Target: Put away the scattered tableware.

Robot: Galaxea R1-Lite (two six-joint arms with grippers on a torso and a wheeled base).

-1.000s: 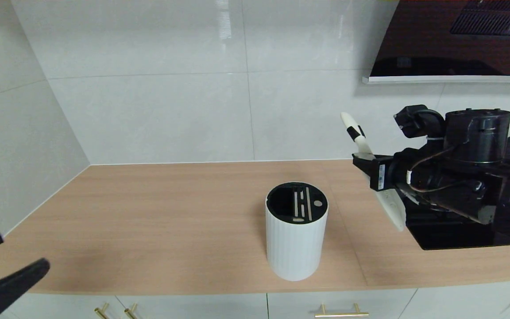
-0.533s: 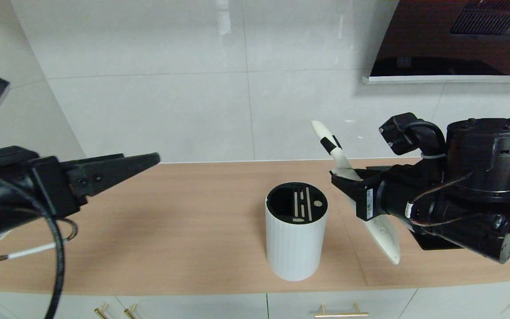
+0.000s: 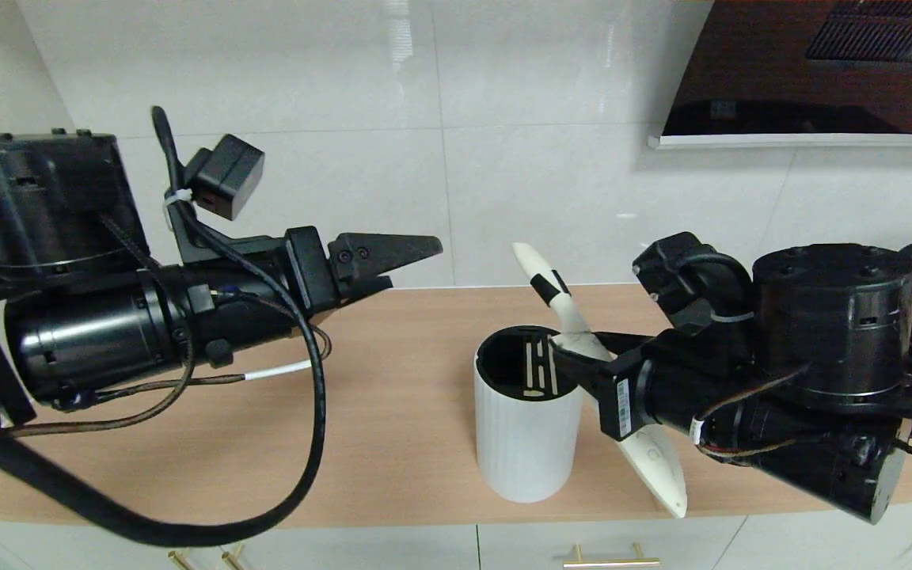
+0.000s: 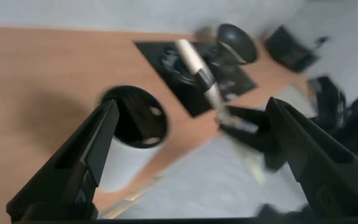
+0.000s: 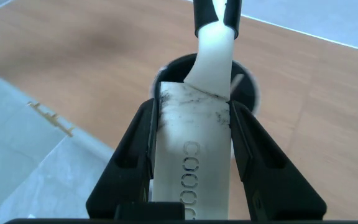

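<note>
The right gripper (image 3: 583, 356) is clamped across the flat blade of a cream-white plastic utensil with a black band on its handle (image 3: 650, 463); the right wrist view shows both fingers (image 5: 135, 143) pressed to the blade's edges; the utensil is held in the air and tilted, its handle rising toward the wall and its blade tip dropping toward the counter's front edge; it hangs just beside, and partly over, the rim of a white ribbed cylindrical holder with a black slotted top (image 3: 527, 443); the holder stands upright on the pale wooden counter (image 3: 393, 396); the left gripper (image 3: 416, 252) hovers above the counter to the holder's left, its fingers (image 4: 86, 155) spread wide and empty; a black hob (image 4: 160, 53) lies beyond the holder; a dark range hood (image 3: 820, 71) hangs on the white tiled wall (image 3: 503, 158).
</note>
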